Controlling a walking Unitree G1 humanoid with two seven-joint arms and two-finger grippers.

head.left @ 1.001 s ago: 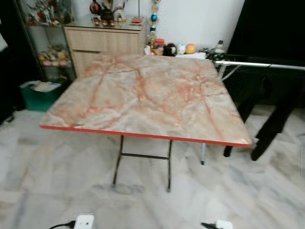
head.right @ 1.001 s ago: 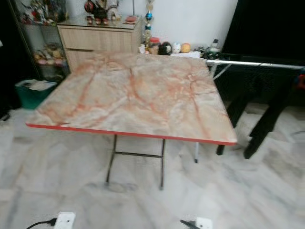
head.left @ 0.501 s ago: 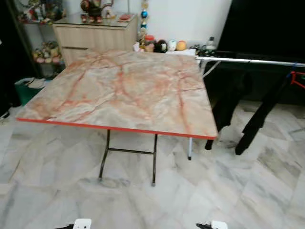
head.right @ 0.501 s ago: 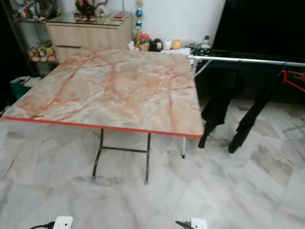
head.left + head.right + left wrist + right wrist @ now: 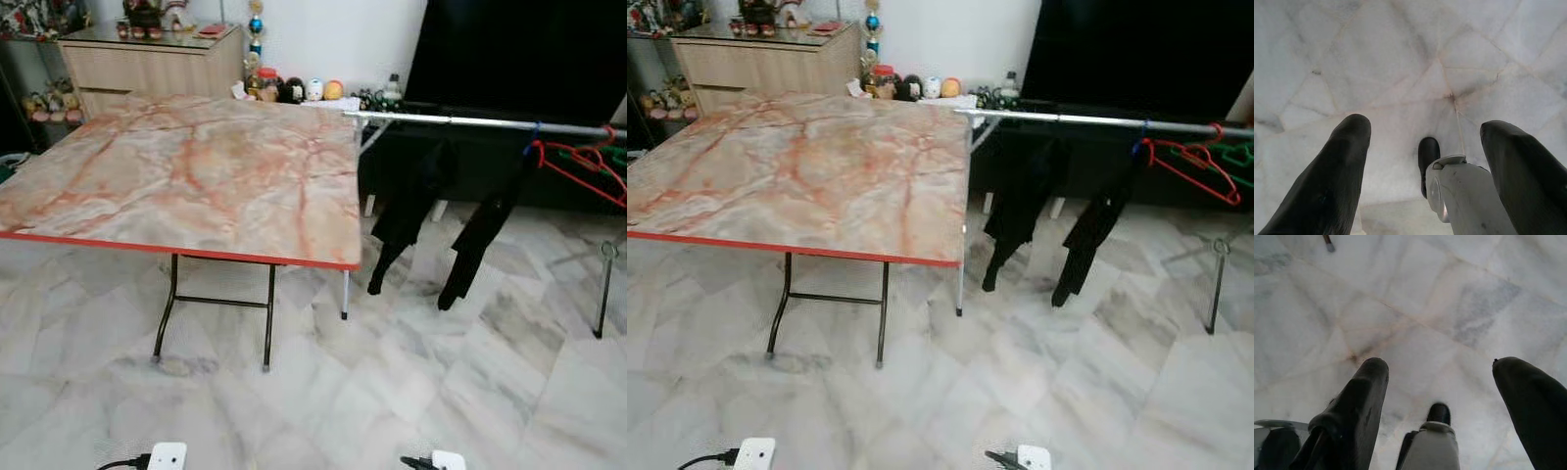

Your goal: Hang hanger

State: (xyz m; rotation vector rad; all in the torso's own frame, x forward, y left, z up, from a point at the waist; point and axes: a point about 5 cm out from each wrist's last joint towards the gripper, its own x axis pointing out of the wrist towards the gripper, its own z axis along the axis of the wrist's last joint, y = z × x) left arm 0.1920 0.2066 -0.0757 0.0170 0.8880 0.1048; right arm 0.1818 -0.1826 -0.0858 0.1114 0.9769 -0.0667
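Observation:
A silver clothes rail (image 5: 470,121) runs across the right side of the room, beyond the table's far right corner. A red hanger (image 5: 580,164) hangs on it near the right edge, with a green hanger (image 5: 1240,155) beside it. Two black garments (image 5: 404,213) droop from the rail toward the floor. My left gripper (image 5: 1425,129) hangs over the marble floor, open and empty. My right gripper (image 5: 1440,367) also points down at the floor, open with nothing between its fingers.
A folding table with a marble-pattern top and red edge (image 5: 186,171) stands at the left. Behind it are a wooden cabinet (image 5: 147,64) and small ornaments along the wall. White parts of my own arms show close to me. A rail support leg (image 5: 602,289) stands at right.
The whole picture has slid leftward, so the camera has turned right. The red and green hangers have come into view. Both arms still hang down.

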